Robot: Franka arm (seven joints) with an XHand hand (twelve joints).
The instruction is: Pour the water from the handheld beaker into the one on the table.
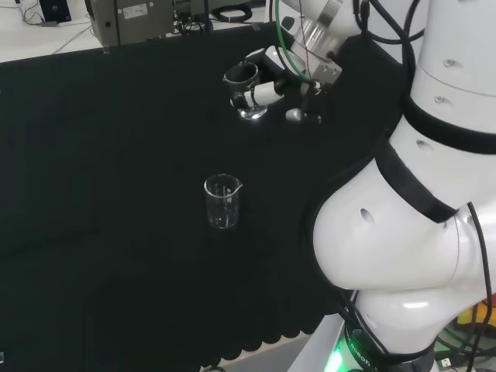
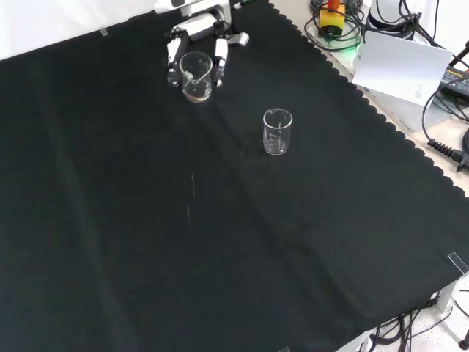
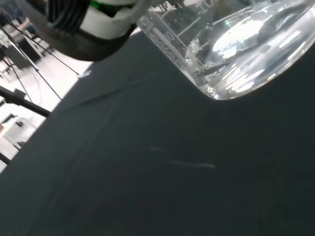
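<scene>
The hand (image 1: 267, 91) is curled round a clear glass beaker (image 1: 244, 91) and holds it upright above the cloth, near the far side in the head view. From the front the same beaker (image 2: 196, 76) sits between black and white fingers (image 2: 220, 60) of the hand (image 2: 198, 33) at the top. Close up, its glass base (image 3: 246, 44) shows water inside, with a finger (image 3: 93, 27) beside it. A second clear beaker (image 1: 222, 201) stands by itself on the cloth nearer the arm's base; it (image 2: 277, 131) looks empty and stands apart from the held one.
Black cloth (image 2: 183, 242) covers the bench, with a scalloped edge (image 2: 381, 117) on the right in the front view. Cables and a white box (image 2: 399, 66) lie beyond that edge. The arm's white links (image 1: 403, 232) rise on the right of the head view.
</scene>
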